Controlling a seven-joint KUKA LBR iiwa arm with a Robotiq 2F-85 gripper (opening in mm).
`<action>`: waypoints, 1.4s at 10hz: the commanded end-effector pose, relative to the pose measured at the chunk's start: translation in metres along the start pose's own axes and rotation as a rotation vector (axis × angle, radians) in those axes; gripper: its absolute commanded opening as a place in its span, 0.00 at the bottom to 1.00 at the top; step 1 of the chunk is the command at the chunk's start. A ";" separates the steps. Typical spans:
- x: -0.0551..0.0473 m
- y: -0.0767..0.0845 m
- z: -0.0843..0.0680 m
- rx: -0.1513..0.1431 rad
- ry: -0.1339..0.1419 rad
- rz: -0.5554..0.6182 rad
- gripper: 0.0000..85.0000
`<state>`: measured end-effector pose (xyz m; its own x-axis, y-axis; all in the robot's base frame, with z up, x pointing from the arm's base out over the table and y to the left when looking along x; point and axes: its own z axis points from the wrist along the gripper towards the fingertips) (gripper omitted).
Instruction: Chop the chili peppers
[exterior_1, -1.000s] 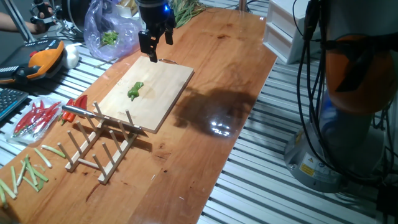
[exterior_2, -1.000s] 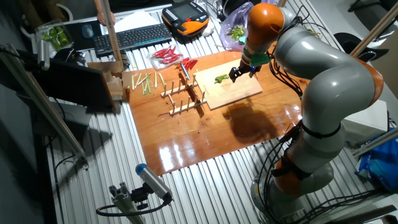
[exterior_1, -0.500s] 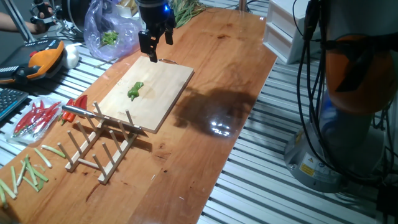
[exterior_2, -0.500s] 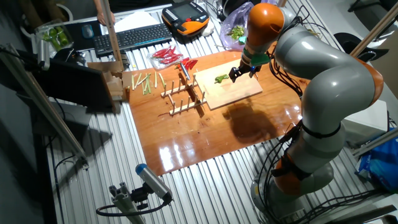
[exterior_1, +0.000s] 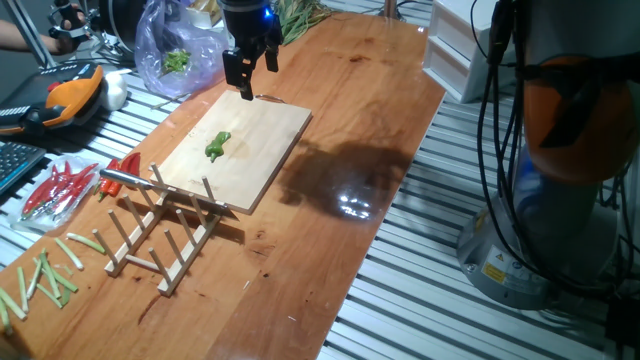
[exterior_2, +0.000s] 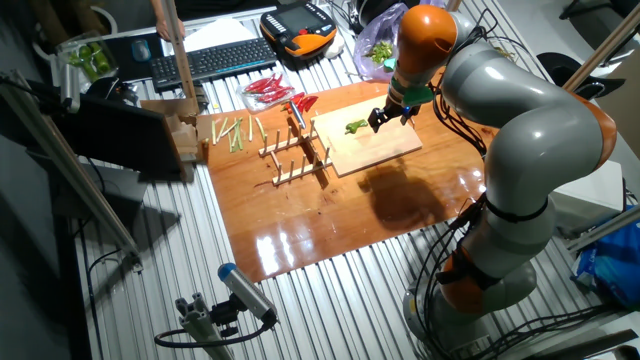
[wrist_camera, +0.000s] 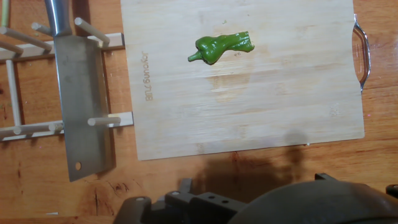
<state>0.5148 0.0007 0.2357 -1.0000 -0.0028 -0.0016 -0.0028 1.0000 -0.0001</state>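
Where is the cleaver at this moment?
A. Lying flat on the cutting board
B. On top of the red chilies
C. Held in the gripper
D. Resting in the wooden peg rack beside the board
D: in the hand view the cleaver rests among the pegs of the wooden rack, beside the cutting board.

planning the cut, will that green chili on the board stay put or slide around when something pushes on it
The green chili looks glossy, so it may slip on the smooth cutting board. Its curved, knobbly shape lies flat, so it seems more likely to pivot or rock than roll far. It is small and probably light, so a nudge could shift it.
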 end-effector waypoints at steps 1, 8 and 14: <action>0.000 0.000 0.000 0.017 0.212 -0.079 0.00; 0.000 0.000 0.000 0.019 0.212 -0.079 0.00; 0.000 0.000 0.000 0.016 0.209 -0.094 0.00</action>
<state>0.5148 0.0008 0.2358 -0.9738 -0.0951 0.2066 -0.0984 0.9951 -0.0058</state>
